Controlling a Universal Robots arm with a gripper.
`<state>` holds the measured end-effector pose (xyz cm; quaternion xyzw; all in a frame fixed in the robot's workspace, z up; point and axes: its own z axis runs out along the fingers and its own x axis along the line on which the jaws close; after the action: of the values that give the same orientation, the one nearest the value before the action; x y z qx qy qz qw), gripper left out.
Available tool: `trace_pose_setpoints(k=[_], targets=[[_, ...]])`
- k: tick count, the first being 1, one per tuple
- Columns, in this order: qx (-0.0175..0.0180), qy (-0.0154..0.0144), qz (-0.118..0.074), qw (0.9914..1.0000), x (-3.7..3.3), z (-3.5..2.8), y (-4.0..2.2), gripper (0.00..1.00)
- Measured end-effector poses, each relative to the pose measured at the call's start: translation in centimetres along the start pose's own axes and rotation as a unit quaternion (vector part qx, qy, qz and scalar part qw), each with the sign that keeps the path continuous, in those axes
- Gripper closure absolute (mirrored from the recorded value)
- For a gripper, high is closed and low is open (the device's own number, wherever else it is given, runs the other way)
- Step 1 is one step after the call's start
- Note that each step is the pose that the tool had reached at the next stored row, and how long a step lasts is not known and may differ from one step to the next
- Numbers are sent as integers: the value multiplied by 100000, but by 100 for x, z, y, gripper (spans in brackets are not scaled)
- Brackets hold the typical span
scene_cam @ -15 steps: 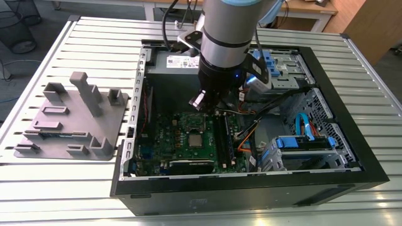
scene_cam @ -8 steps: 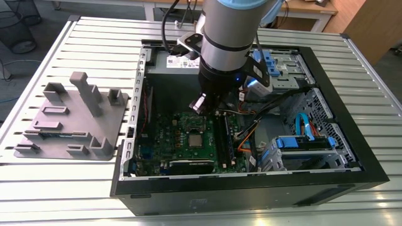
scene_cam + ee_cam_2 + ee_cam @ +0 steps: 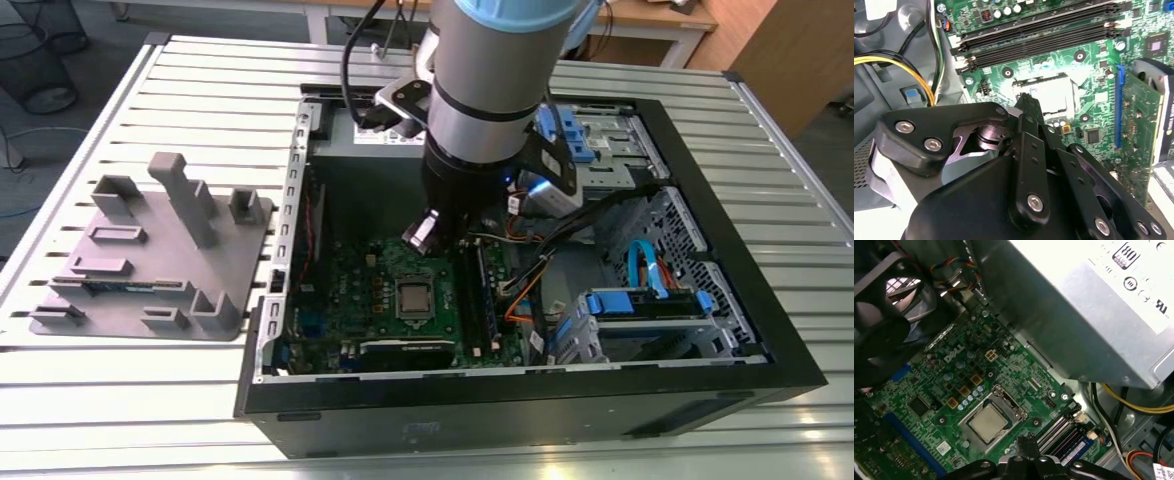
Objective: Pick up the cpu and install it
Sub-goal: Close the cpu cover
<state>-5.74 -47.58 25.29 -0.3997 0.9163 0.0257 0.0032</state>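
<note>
The cpu point(image 3: 988, 421) lies flat in its socket on the motherboard point(image 3: 929, 390), seemingly installed; the gripper point(image 3: 1026, 102) hovers above, jaws closed, empty.

Black gripper point(image 3: 1026, 100) seen above a green motherboard point(image 3: 1094, 75), its fingertips drawn together over the cpu point(image 3: 1051, 95) seated in the socket, dark memory slots point(image 3: 1039, 37) beyond, yellow and black cables point(image 3: 899, 62) beside grey chassis metal, a blue slot point(image 3: 1119, 107) nearby
</note>
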Motion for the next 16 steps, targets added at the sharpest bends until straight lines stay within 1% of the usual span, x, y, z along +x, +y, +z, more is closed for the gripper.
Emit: trace_pose_setpoints(k=[6,10,13,16], targets=[[9,31,-244,100000,42,-3,-38,89],[40,68,-309,99999,39,2,-37,89],[44,69,-306,99999,17,10,-16,89],[40,66,-304,100000,-29,19,26,89]])
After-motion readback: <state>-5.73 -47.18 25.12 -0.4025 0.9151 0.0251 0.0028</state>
